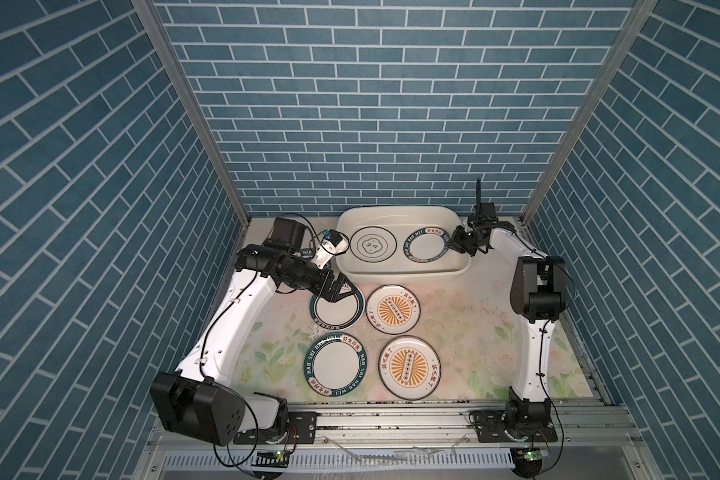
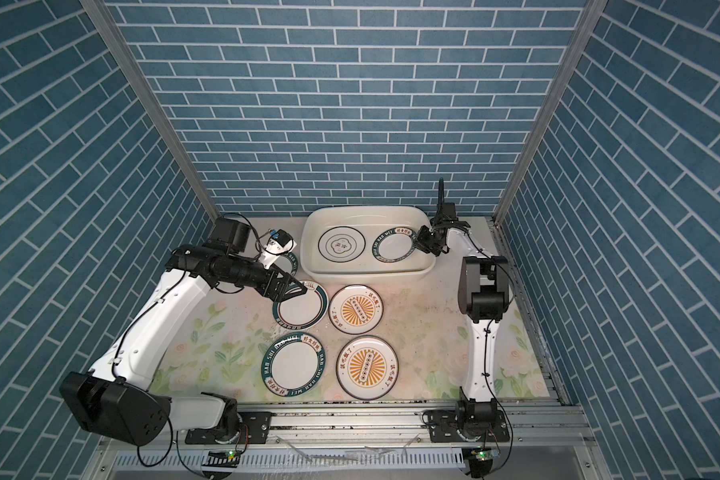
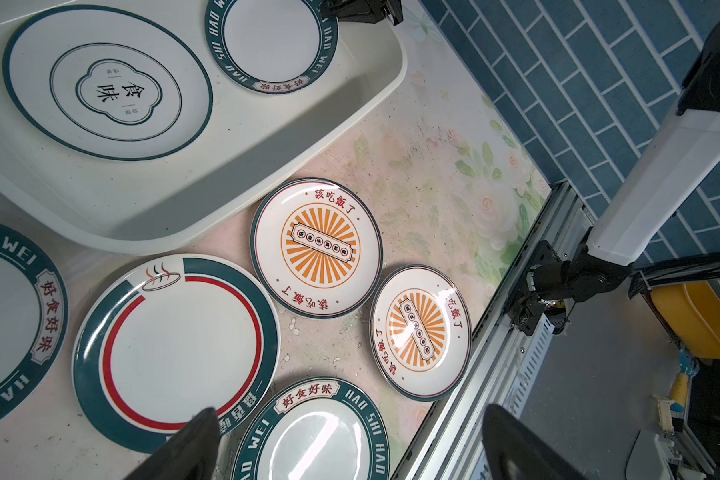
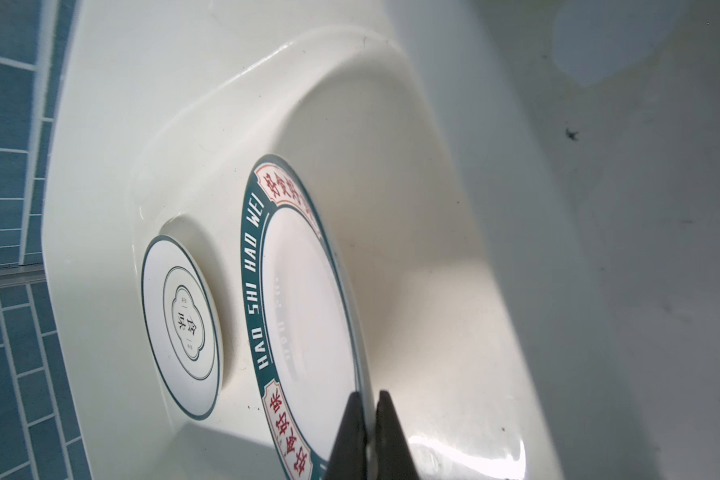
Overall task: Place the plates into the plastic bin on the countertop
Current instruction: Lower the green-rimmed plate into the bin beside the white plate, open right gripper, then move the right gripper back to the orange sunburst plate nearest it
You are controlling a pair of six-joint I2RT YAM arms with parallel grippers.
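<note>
Over on the left, the left gripper [image 1: 344, 292] hangs with its jaws spread wide and empty above the red-ringed plate [image 1: 336, 318] on the countertop [image 1: 454, 328]. A teal lettered plate [image 1: 336, 365] and two sunburst plates [image 1: 393, 309] lie alongside. Behind them the plastic bin [image 1: 391, 269] holds the teal-ringed plate [image 1: 373, 245]. To its right, inside the bin, the right gripper [image 4: 370, 401] is clamped on the rim of a second lettered plate [image 1: 427, 249].

Bin [image 1: 404, 275] floor nearly full: ringed plate [image 1: 373, 245] and lettered plate [image 1: 428, 247] abreast. Right tool [image 1: 451, 243] clamps lettered plate's rim, blocking right wall. Counter [image 1: 466, 320] bare right of sunburst plates [image 1: 393, 308]. Left arm [image 1: 292, 270] overhangs counter's left rear.
</note>
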